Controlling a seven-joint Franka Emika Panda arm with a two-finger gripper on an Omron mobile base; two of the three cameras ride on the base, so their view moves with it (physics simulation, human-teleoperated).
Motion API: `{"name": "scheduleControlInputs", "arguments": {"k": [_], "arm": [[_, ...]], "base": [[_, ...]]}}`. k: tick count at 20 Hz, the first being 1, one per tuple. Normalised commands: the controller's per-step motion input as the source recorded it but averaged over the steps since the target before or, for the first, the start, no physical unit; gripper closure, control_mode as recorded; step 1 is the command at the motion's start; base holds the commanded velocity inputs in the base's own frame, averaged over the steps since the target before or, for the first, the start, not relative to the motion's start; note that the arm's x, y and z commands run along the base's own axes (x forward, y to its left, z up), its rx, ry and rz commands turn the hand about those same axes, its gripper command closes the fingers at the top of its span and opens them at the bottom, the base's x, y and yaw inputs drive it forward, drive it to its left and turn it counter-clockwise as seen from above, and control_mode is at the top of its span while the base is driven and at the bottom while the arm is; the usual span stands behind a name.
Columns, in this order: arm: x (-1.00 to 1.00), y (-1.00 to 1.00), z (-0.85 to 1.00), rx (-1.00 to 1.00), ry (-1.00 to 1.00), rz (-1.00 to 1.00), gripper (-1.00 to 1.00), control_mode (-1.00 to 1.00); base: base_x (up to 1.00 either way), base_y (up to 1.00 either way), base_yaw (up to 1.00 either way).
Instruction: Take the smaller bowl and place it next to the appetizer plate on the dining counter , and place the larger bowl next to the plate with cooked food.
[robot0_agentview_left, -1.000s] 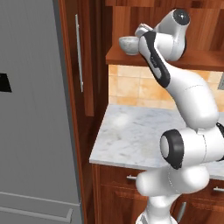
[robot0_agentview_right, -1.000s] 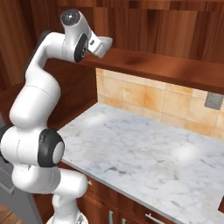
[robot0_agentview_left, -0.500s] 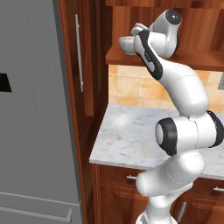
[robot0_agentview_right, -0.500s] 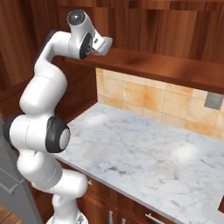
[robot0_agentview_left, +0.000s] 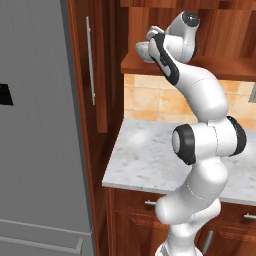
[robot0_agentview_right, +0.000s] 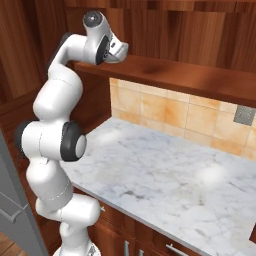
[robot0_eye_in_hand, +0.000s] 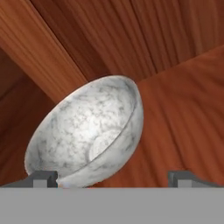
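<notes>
Since the earlier frame the arm's elbow has swung closer to the wood shelf (robot0_agentview_left: 150, 64), and the hand sits right at the smaller bowl (robot0_eye_in_hand: 87, 131). No writing or label is legible anywhere. That grey-white mottled bowl stands on the shelf above the marble bench (robot0_agentview_right: 165, 185), against the wood wall, and is empty inside. At the bowl, the tool (robot0_eye_in_hand: 113, 177) has its fingers spread wide, one fingertip (robot0_eye_in_hand: 43, 178) at the bowl's rim, gripping nothing.

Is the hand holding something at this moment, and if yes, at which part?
Nothing is held. The hand is open, its fingertips apart, with the smaller bowl just ahead on the wooden shelf.
</notes>
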Motion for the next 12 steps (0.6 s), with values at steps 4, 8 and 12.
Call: {"name": "scheduleControlInputs", "arguments": {"k": [4,8,12], "arm": [[0.31,0.00,0.00,0.00,0.04,0.00,-1.00,-1.00],[0.17,0.00,0.00,0.00,0.06,0.00,-1.00,-1.00],[0.18,0.00,-0.02,0.00,0.06,0.00,-1.00,-1.00]], "base": [[0.00,0.00,0.00],[0.00,0.00,0.00],[0.00,0.00,0.00]]}}
